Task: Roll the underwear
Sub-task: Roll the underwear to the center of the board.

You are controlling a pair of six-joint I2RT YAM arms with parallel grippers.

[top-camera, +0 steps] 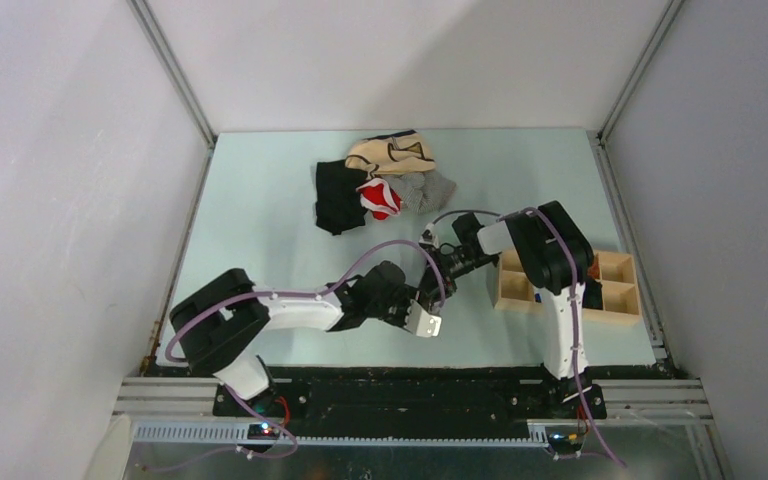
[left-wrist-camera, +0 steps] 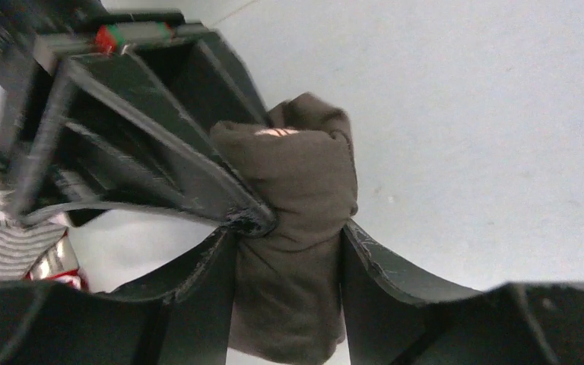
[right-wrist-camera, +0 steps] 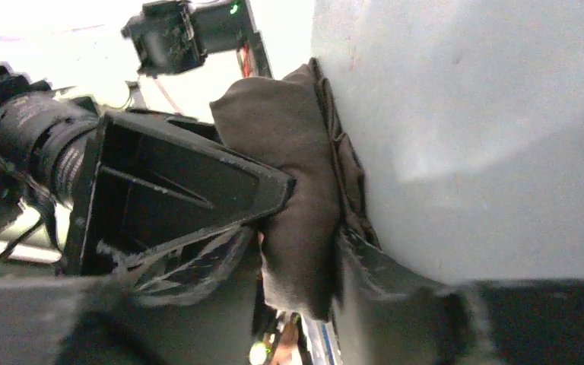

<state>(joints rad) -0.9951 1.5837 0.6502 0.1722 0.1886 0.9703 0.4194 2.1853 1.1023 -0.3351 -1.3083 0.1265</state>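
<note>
Both arms meet over the middle of the table point(top-camera: 260, 230). The underwear point(left-wrist-camera: 296, 198) sits between them as a tight dark olive-brown roll, with a pale sliver showing at one end. My left gripper point(left-wrist-camera: 289, 232) is clamped on it, and both fingers point(left-wrist-camera: 380, 266) press into the cloth from opposite sides. My right gripper point(right-wrist-camera: 298, 239) brackets the same roll from the other direction. One right finger lies flat against the fabric and the other is blurred, so I cannot tell whether that pair grips or only touches. I also cannot tell whether the roll touches the table. A pile of other garments point(top-camera: 385, 185) lies at the far side, well apart. A wooden divided box point(top-camera: 615, 285) stands beside my right arm.
</note>
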